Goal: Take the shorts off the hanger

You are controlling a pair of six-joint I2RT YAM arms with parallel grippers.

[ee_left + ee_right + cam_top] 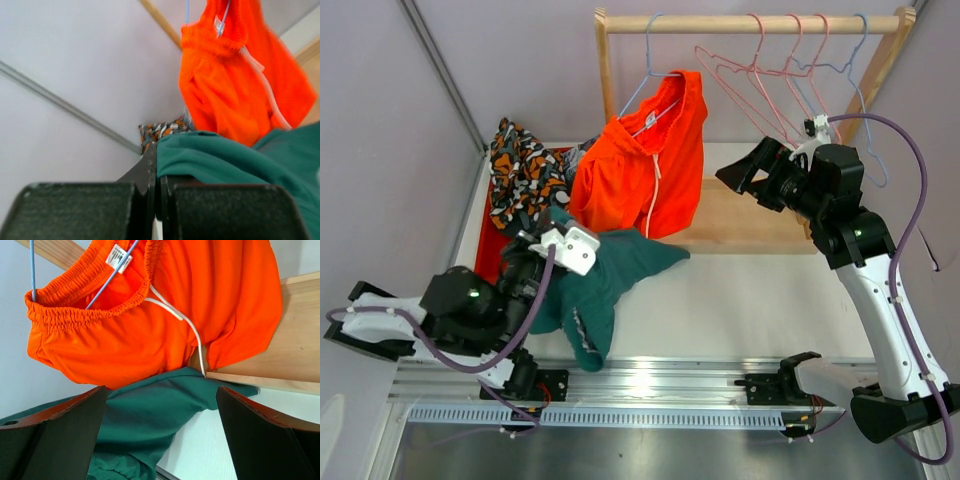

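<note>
Right tool [161,388] has its two fingers spread as wide as they go, with nothing between them. Dead ahead of it hang the orange shorts [165,315]: bright orange, gathered elastic waistband, a white drawstring [187,327] trailing down the front and a small white label inside the waist. They're looped on a pale blue hanger [107,280] on the wooden rack [750,22], and they're well apart from the tool's fingertips.

Left tool [156,170] is squeezed shut, with a fold of the dark teal shorts [225,155] pinched between the fingers. The rest of that pair spills off to the tool's right and down toward the front of the table, with one leg stretched across the white tabletop [750,300] under the hem of the orange pair. It's plain, soft, matte fabric.

Past the left tool's tip, against the wall, there's a crumpled orange-black-white printed pair [520,175]. Something grey peeks out beside it, but I can't tell what.

A few empty pink hangers [760,80] hang on the rail just above the right tool.
</note>
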